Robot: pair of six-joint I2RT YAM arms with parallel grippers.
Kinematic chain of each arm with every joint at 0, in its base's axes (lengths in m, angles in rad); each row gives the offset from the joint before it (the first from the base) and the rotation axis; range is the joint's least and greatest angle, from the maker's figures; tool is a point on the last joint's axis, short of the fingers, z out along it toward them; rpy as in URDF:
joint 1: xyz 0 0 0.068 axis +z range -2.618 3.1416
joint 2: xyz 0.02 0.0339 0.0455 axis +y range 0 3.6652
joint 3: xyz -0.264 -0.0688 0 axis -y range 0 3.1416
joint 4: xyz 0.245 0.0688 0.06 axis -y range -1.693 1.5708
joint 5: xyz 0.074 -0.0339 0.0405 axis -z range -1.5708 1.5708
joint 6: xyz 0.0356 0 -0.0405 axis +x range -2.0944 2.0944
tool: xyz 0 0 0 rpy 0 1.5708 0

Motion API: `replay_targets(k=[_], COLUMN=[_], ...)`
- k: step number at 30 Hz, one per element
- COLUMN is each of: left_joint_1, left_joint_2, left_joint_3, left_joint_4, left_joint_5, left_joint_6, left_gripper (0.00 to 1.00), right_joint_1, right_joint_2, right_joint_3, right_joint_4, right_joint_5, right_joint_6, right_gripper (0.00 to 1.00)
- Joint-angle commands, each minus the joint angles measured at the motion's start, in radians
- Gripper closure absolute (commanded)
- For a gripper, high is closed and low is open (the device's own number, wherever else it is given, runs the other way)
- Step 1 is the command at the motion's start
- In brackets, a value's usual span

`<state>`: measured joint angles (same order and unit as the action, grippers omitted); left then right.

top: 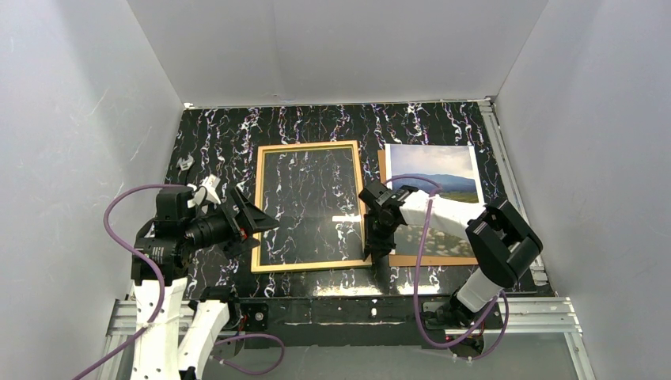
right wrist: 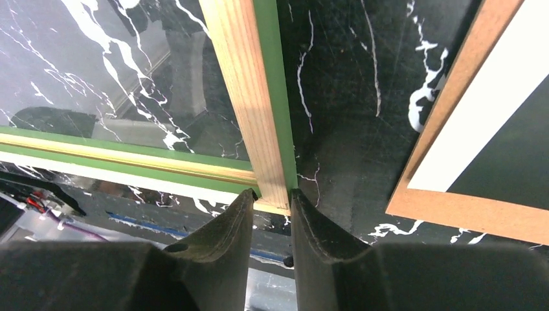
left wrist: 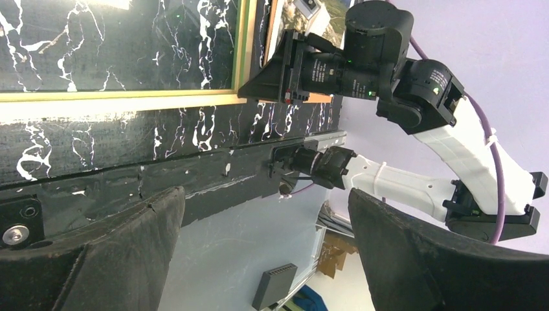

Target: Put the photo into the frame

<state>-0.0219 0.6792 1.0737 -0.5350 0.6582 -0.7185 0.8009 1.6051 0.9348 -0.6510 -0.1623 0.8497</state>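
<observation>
right gripper (right wrist: 272,201) is grasping the frame (top: 308,146): fingertips sit against both sides of the right rail, right at its near right corner. left gripper (left wrist: 265,249) is spread wide with nothing in it, hanging just off the frame's left rail. the frame lies flat mid tabletop (top: 221,142), wood side up. the photo (top: 434,170) lies picture up on the brown backing board (top: 443,260), a little in from the tabletop's right edge and just beside the frame. risks as i see them: a pinch at one corner is far off centre, so any lift will likely let the frame swing or twist out of the fingers. a drag to the right would run the rail into the board and shove the loose print askew. the left arm isn't steadying anything. the right wrist view is the only one showing finger contact on the rail, the green edge and the narrow gap to the board. from the top the wrist hides the fingertips, but that view gives the whole layout. the left wrist view shows the right arm side on, nose down at that corner, and only a sliver of the photo.
</observation>
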Motion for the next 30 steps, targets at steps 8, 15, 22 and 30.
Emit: replay_targets(k=[8, 15, 22, 30], left_joint_1=[-0.003, -0.002, -0.007, -0.011], left_joint_2=[-0.012, -0.018, -0.017, -0.019], left_joint_3=[-0.028, -0.029, -0.023, -0.033], left_joint_4=[-0.069, -0.082, -0.125, -0.145], left_joint_5=[0.054, 0.049, 0.034, 0.022], left_joint_6=[0.002, 0.018, 0.055, 0.063], left_gripper=[0.02, 0.02, 0.02, 0.02], right_joint_1=[0.001, -0.003, -0.06, -0.083], right_joint_2=[-0.085, -0.19, -0.236, -0.066], right_joint_3=[0.067, 0.081, 0.091, 0.191], right_joint_4=[-0.121, -0.195, -0.291, -0.363], right_joint_5=[0.18, 0.243, 0.372, 0.471], right_joint_6=[-0.041, -0.047, -0.075, -0.135], right_gripper=[0.24, 0.16, 0.15, 0.18])
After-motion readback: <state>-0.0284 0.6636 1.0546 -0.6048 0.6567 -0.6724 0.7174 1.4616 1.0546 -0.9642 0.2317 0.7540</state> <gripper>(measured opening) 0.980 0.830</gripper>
